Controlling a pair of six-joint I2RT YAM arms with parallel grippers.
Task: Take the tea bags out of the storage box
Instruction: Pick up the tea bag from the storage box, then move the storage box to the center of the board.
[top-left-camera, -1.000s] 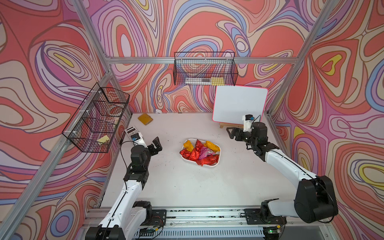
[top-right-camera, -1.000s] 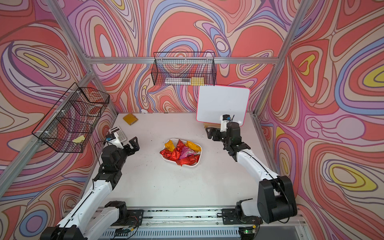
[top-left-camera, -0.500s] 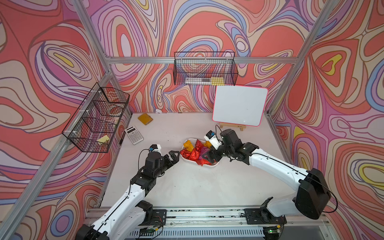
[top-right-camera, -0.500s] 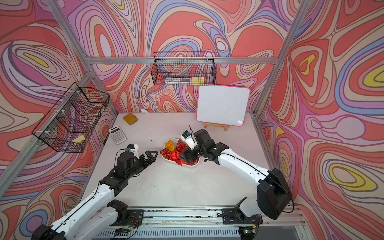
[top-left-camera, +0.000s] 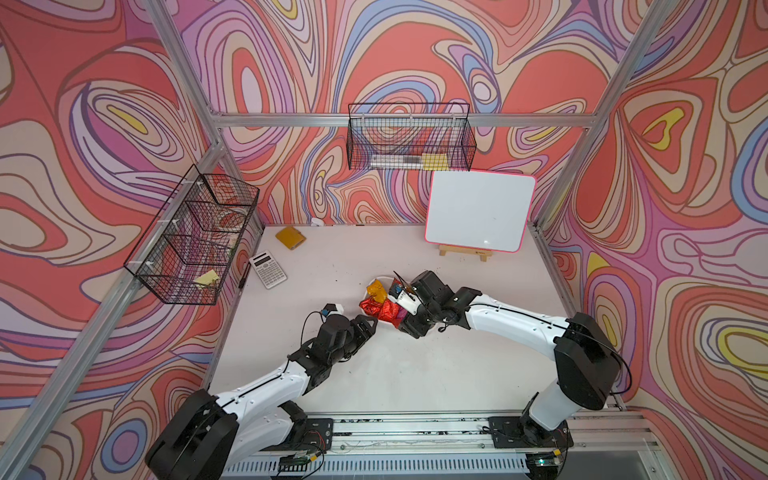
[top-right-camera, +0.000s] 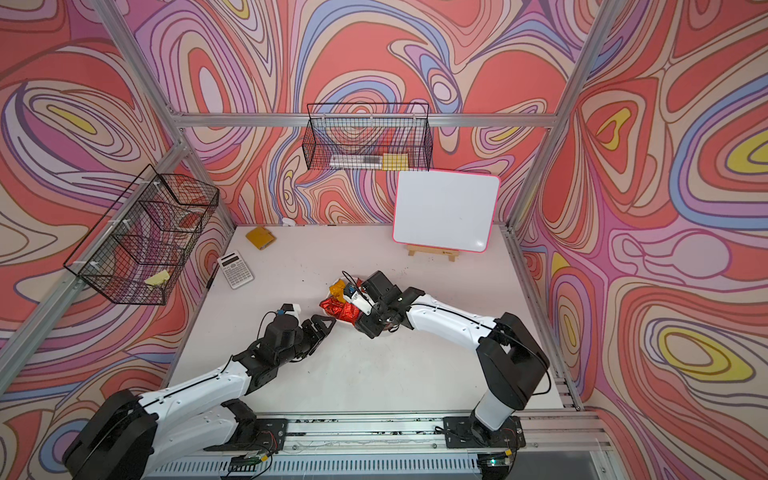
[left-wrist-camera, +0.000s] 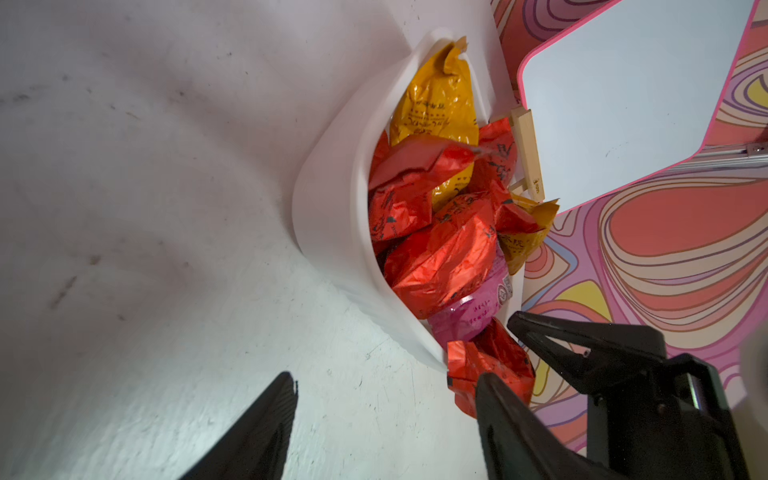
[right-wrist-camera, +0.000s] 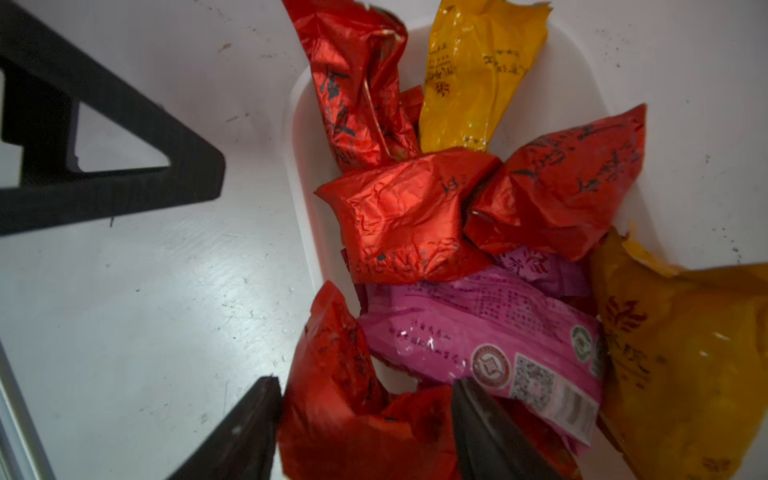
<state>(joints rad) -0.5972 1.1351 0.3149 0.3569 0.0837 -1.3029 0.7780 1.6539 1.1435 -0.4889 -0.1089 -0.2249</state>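
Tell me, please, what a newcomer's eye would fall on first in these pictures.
First, the heap of shiny red, yellow and pink tea bags in the white box at mid-table. The right gripper straddles a red tea bag, and the open left gripper hangs beside the box. All around stand walls of swirling red, pink and purple.

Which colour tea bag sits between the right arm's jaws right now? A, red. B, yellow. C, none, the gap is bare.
A: in the right wrist view a red tea bag fills the gap between the jaws of the right gripper.
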